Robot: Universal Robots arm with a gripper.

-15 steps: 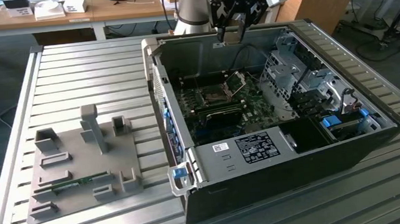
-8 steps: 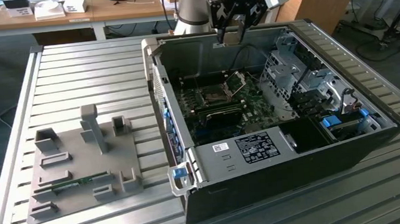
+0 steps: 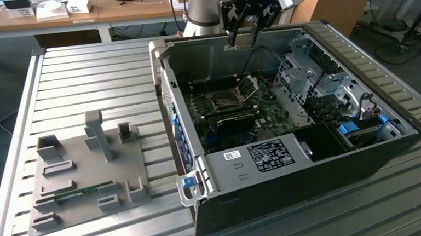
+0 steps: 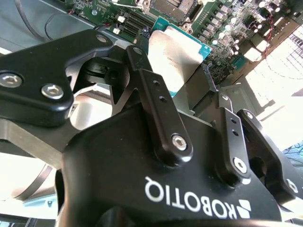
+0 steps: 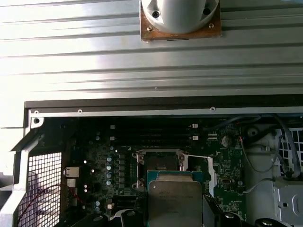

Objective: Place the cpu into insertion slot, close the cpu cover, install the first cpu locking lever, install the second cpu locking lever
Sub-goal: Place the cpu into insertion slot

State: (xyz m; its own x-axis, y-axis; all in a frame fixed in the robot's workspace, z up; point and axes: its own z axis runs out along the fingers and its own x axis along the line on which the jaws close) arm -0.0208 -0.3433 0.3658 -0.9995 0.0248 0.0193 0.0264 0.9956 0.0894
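worktop (image 3: 84,82): slatted metal, carries open case | case (image 3: 273,185): on its side, board exposed | gripper (image 3: 242,42): over case rim, clamped on cpu | cpu (image 4: 173,56): between fingers (image 4: 142,61), well apart from slot | slot (image 5: 160,163): cover (image 3: 248,88) tilted up

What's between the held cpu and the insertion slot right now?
Nothing. In the first wrist view the cpu sits clear of the open insertion slot; in the exterior view the gripper holds it at the level of the case rim, only air below.
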